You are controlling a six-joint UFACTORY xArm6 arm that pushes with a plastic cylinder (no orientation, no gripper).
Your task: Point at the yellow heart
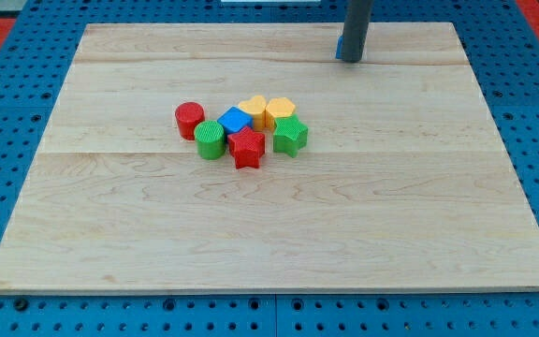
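Observation:
The yellow heart (253, 107) lies at the back of a tight cluster of blocks near the middle of the wooden board (391, 215). A yellow hexagon block (281, 110) touches it on the view's right, and a blue block (235, 121) touches it at the front left. My tip (349, 59) rests on the board near the view's top edge, well up and to the right of the yellow heart, right beside another blue block.
In the same cluster are a red cylinder (189, 119), a green cylinder (211, 139), a red star (247, 147) and a green block (290, 136). The board lies on a blue pegboard surface (7, 112).

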